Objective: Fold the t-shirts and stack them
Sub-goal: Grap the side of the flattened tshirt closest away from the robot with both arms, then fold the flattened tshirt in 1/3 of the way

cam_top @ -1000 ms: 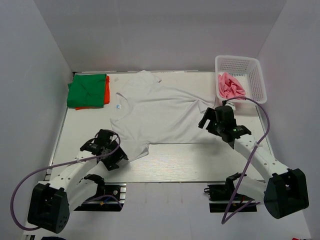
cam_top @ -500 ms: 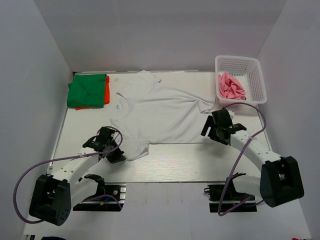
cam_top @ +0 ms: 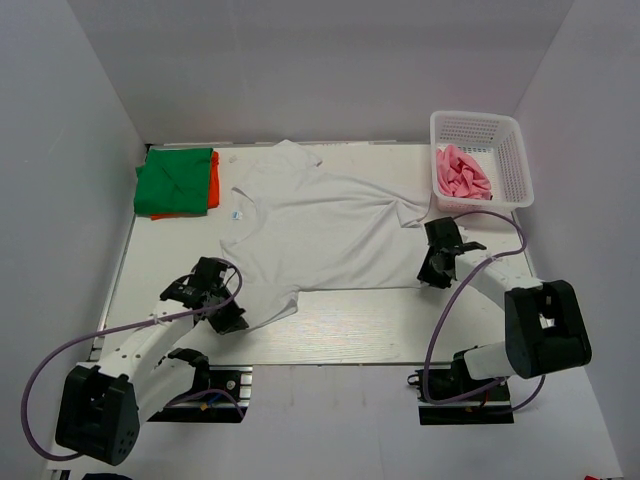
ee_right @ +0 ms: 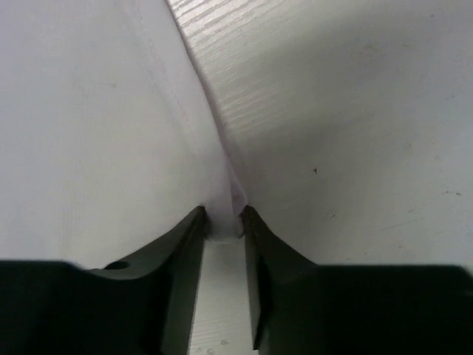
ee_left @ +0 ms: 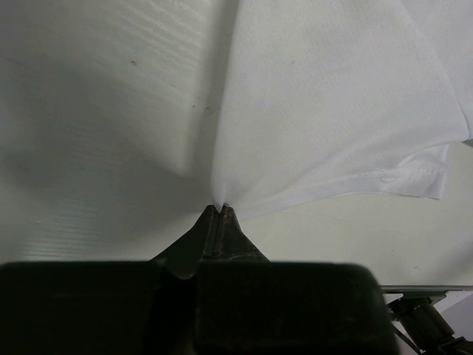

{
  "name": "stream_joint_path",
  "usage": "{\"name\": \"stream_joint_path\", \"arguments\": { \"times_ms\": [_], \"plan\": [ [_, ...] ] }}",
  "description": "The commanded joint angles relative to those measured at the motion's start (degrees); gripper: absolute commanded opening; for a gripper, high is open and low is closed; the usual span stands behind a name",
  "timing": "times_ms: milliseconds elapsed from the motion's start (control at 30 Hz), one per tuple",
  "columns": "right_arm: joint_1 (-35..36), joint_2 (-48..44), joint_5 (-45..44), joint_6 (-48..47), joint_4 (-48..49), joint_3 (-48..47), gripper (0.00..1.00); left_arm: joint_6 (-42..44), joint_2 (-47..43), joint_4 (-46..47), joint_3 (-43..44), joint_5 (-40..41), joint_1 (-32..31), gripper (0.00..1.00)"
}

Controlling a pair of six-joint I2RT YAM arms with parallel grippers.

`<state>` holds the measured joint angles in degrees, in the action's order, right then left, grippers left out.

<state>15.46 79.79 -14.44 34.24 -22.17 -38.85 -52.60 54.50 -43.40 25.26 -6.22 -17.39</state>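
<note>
A large white t-shirt (cam_top: pixel 320 225) lies spread across the middle of the table, its blue neck label (cam_top: pixel 237 214) at the left. My left gripper (cam_top: pixel 232 318) is shut on the shirt's near-left edge; in the left wrist view the cloth (ee_left: pixel 332 96) rises to a peak at the pinched tips (ee_left: pixel 220 208). My right gripper (cam_top: pixel 432 273) sits at the shirt's right edge. In the right wrist view its jaws (ee_right: pixel 223 214) stand a narrow gap apart, with a fold of white cloth (ee_right: pixel 96 126) between the tips. Folded green (cam_top: pixel 175 180) and orange (cam_top: pixel 213 180) t-shirts are stacked at the back left.
A white mesh basket (cam_top: pixel 515 150) stands at the back right with a crumpled pink t-shirt (cam_top: pixel 460 172) inside. White walls close in the table on three sides. Both arms' cables loop over the near edge.
My left gripper has shut on the shirt's near-left edge. My right gripper has dropped onto the shirt's right edge and its jaws have narrowed from wide open to a small gap.
</note>
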Motion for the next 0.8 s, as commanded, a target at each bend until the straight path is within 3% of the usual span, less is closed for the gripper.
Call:
{"name": "stream_joint_path", "arguments": {
  "times_ms": [0,67,100,433,767],
  "plan": [
    [-0.96,1.16,2.39,-0.57,1.35,1.49,0.30,-0.40,-1.41,-2.04,1.81,-2.47,-0.19,0.00],
    [-1.05,0.28,2.83,-0.58,-0.84,1.85,0.06,-0.40,-1.41,-2.83,1.81,-3.00,-0.19,0.00],
    [-1.22,-0.76,3.44,-0.66,-1.64,2.46,0.00,-0.40,-1.41,-3.62,1.81,-4.40,-0.19,0.00],
    [-0.88,-19.31,11.53,0.48,-22.46,4.66,0.00,-0.40,-7.82,-19.35,9.45,-2.92,-0.19,0.00],
    [-1.14,-19.58,10.30,0.83,-27.31,1.15,0.00,1.88,-7.83,-14.71,12.43,-3.10,-0.19,0.00]
  ]
}}
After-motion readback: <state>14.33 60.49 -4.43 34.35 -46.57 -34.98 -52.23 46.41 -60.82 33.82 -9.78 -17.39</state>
